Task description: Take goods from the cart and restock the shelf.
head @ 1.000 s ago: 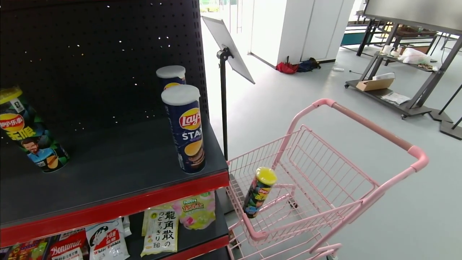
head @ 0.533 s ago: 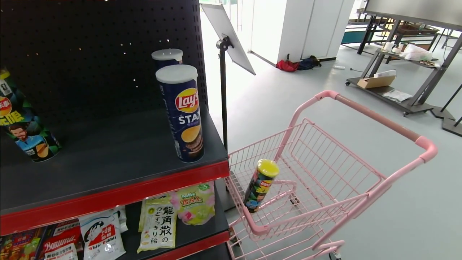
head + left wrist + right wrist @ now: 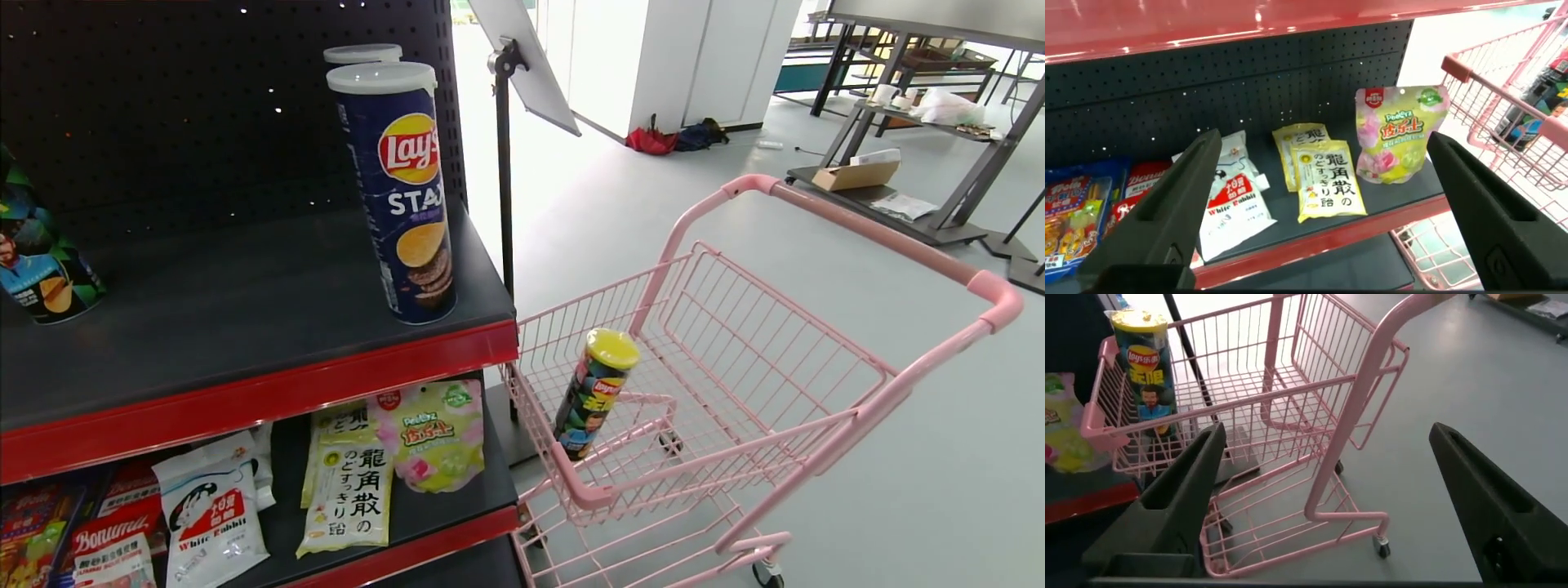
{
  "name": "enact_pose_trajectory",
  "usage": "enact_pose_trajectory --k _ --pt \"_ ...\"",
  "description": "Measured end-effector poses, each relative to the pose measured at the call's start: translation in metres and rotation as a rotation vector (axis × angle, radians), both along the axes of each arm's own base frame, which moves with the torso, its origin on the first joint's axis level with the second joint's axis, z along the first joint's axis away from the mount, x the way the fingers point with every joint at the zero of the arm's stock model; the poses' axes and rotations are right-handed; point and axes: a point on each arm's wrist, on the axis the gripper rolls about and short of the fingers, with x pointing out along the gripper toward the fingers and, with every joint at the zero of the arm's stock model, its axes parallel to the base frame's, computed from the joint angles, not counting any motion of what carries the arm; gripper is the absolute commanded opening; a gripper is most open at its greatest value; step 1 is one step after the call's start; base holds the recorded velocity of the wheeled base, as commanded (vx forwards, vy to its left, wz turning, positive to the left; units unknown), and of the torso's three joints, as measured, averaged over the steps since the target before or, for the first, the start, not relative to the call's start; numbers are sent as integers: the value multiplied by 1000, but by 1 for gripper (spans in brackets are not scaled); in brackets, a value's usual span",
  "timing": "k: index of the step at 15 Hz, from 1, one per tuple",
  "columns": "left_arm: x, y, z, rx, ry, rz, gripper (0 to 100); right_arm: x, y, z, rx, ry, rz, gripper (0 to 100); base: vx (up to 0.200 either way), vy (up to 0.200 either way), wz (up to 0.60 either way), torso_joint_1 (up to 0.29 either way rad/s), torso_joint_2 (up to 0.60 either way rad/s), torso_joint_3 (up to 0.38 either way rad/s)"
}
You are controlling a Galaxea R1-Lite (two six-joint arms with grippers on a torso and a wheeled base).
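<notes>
Left gripper [image 3: 1324, 137]: two fingers [image 3: 1167, 216] in a matte charcoal finish, wedge-shaped, broad at the root and tapering to blunt tips. Inner faces are flat and plain; outer edges are bevelled. A small round recess, possibly a fastener, sits low on each finger. A flat dark ledge joins one root.

Right gripper [image 3: 1327, 429]: same pattern, same dark finish. Its fingers [image 3: 1490, 506] carry a faint sheen along the bevels – one round recess is visible near a root; surfaces otherwise unmarked
</notes>
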Motion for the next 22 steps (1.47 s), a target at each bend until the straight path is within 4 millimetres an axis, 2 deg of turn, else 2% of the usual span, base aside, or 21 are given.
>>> enact_pose_trajectory --k 6,8,10,11,13,14,16,18,22 --pt "0 0 0 0 0 -1 100 -1 0 3 2 -7 16 100 0 0 0 -4 11 7" --pt "0 0 0 1 0 -1 100 -3 1 30 47 -48 51 100 0 0 0 0 0 0" --pt "0 0 0 1 0 -1 100 4 1 80 89 -49 127 100 0 0 0 0 0 0" --pt "0 0 0 1 0 -1 100 15 2 99 106 -22 162 100 0 0 0 0 0 0" --pt "0 0 0 1 0 -1 100 60 8 131 155 67 257 100 0 0 0 0 0 0" --pt "0 0 0 1 0 0 100 85 13 137 173 119 299 100 0 0 0 0 0 0" --pt "0 0 0 0 0 -1 100 138 28 131 201 238 370 100 0 0 0 0 0 0" --pt "0 0 0 0 0 -1 100 179 45 116 215 331 438 100 0 0 0 0 0 0" --pt "0 0 0 0 0 -1 100 233 80 82 216 422 547 100 0 0 0 0 0 0"
